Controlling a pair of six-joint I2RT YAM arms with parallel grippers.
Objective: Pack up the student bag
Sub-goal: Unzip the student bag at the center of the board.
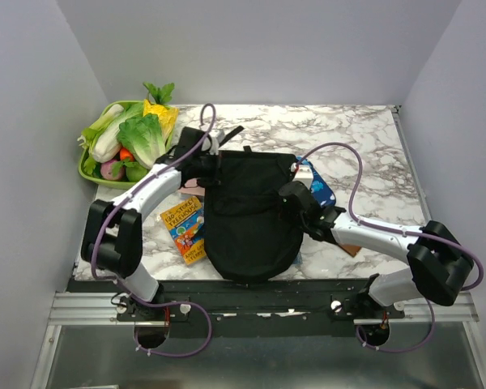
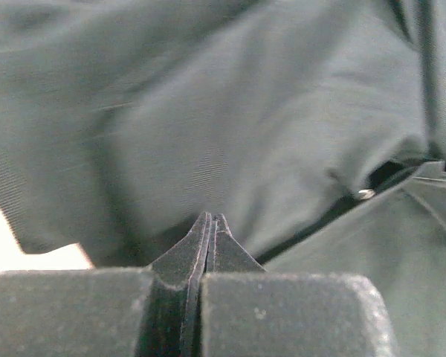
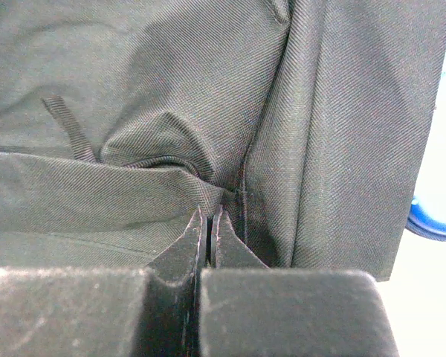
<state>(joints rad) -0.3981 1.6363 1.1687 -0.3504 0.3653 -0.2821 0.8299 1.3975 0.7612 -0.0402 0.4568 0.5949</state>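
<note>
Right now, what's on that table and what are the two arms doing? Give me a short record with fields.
Bag: black student bag, lying mid-table
Left gripper: shut, tips against the bag's far-left fabric
Right gripper: shut, tips at a seam on its right side
Book: colourful, beside the bag's left edge
Glasses case: blue, right of the bag
Tray: green, far-left corner, holds toy vegetables

Matt black twill cloth student bag (image 1: 251, 219), smooth marbled table (image 1: 364, 146), glossy paper book (image 1: 185, 231)
</note>
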